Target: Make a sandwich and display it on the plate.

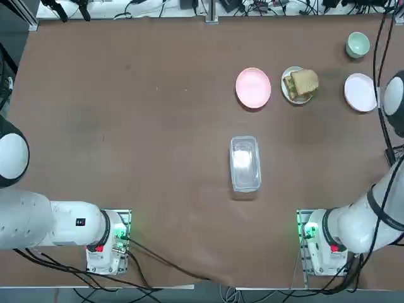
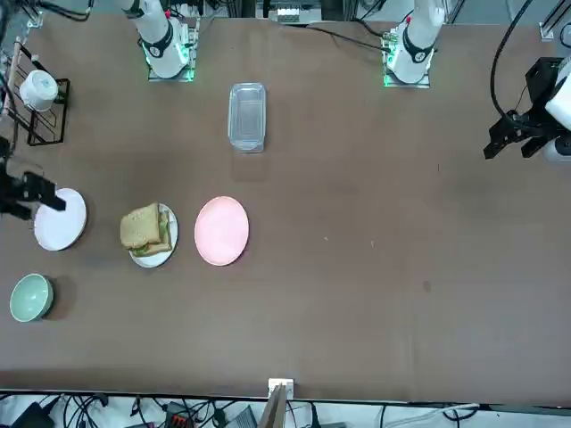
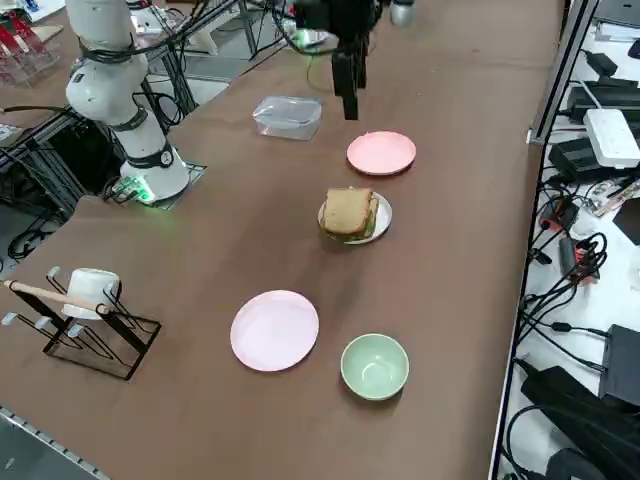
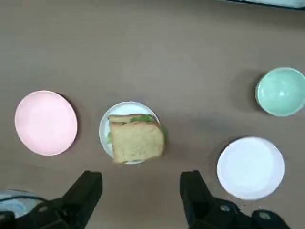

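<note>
From overhead, the sandwich (image 1: 302, 83) sits on the plate (image 1: 291, 93) in the upper right of the frame, on the brown bench (image 1: 139, 126). A pink plate (image 1: 253, 88) lies just to its left, a second white plate (image 1: 360, 92) to its right, and a pale-green cup (image 1: 358, 45) in the upper right corner. A clear lidded box (image 1: 245, 163) rests at centre, well apart from the plates. No writing can be read on any of them.

From across the bench, the same row runs along the left: cup (image 2: 31, 297), white plate (image 2: 61, 219), sandwich (image 2: 145, 228), pink plate (image 2: 221, 231). A wire rack (image 2: 36, 107) holding a white mug (image 2: 39, 89) stands in the upper left. The right claw (image 2: 27, 198) shows dark at the left edge, beside the empty white plate.

From the right side, the sandwich (image 3: 350, 212) lies at centre and the rack (image 3: 90, 330) at lower left.

The wrist camera shows the right claw (image 4: 140, 191) hanging above the bench with its fingers (image 4: 193, 188) spread wide and holding nothing; the sandwich (image 4: 136, 139) lies beyond them, on its plate (image 4: 106, 131).
</note>
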